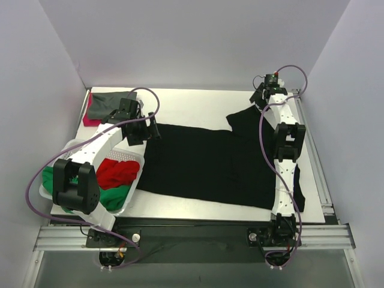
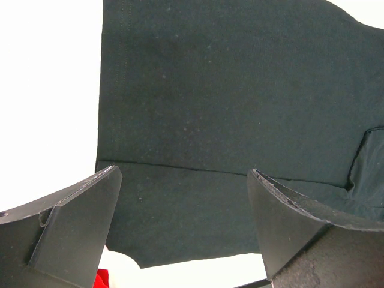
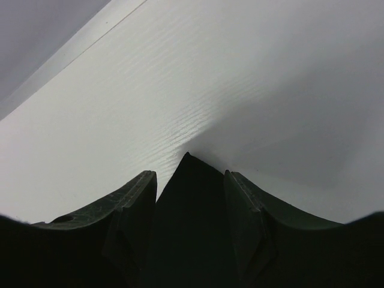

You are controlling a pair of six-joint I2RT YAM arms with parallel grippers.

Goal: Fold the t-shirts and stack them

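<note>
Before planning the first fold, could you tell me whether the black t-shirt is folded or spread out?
Spread out. The black t-shirt lies opened flat across the table, one sleeve extended at the far right.

Lab robot cell: plain white walls [image 1: 198, 42], white table [image 1: 192, 108], aluminium mounting rail [image 1: 192, 231].
</note>
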